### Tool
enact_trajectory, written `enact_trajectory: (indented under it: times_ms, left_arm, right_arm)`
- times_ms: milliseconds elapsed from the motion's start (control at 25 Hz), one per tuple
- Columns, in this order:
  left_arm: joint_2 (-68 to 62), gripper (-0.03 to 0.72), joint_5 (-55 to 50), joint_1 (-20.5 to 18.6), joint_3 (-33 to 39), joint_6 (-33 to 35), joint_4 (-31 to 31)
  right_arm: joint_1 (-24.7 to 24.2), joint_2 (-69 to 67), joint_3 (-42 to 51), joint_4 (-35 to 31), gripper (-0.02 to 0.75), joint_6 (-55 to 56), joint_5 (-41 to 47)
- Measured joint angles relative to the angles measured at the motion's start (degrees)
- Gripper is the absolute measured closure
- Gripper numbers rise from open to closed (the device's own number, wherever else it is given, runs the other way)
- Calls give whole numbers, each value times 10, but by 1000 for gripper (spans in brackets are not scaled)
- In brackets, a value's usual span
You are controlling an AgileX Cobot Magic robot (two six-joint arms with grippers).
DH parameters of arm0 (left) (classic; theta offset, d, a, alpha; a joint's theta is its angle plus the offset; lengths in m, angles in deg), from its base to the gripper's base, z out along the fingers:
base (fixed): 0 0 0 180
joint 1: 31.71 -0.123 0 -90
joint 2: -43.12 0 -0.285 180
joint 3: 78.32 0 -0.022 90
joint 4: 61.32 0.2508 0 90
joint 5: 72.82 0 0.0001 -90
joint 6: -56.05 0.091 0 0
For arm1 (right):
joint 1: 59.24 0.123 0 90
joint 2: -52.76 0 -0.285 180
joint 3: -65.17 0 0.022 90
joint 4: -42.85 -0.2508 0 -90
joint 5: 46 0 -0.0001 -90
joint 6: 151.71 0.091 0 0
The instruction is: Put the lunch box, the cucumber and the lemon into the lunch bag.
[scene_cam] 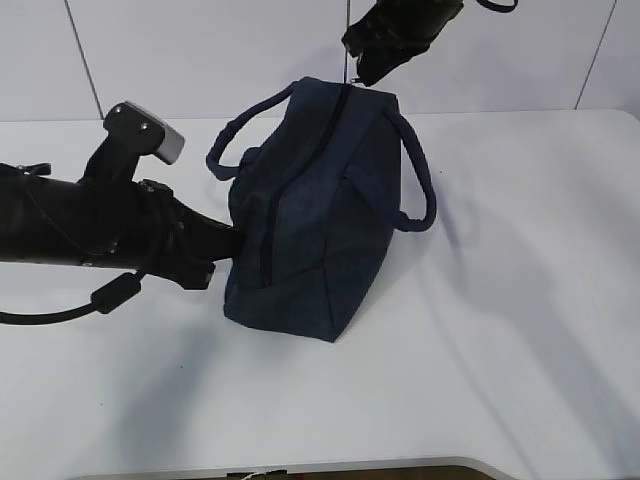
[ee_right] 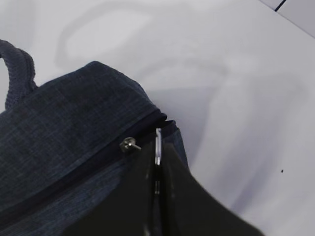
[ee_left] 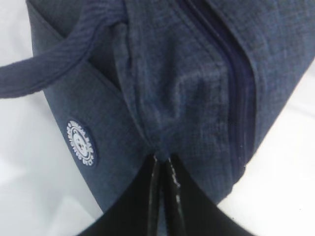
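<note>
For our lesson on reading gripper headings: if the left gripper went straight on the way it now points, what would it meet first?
The lunch bag. The left gripper is shut, already pinching a fold of its navy fabric beside the zipper, so going on would only push further into the bag.

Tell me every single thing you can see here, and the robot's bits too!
lunch bag: one, dark navy, lying on the table's middle, zipper closed.
handles: two, navy loops, one on each side of the bag.
ring pull: one, silver, at the zipper's far end, pinched by the right gripper.
round logo patch: one, white on navy, on the bag's side.
table: one, white.
left gripper: one, black, shut on the bag's fabric.
right gripper: one, black, shut on the ring pull.
</note>
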Motion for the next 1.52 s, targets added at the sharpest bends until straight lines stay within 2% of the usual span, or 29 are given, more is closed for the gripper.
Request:
enact_trajectory:
  times_ms: [880, 1280, 1520]
  left_arm:
    - [0, 711, 13, 0, 0, 0, -8]
    - [0, 712, 16, 0, 0, 1, -8]
    - [0, 712, 28, 0, 0, 2, -8]
  right_arm:
    - [0, 40, 5, 2, 733, 10, 12]
    - [0, 136, 188, 10, 733, 13, 2]
    - [0, 198, 241, 28, 733, 15, 0]
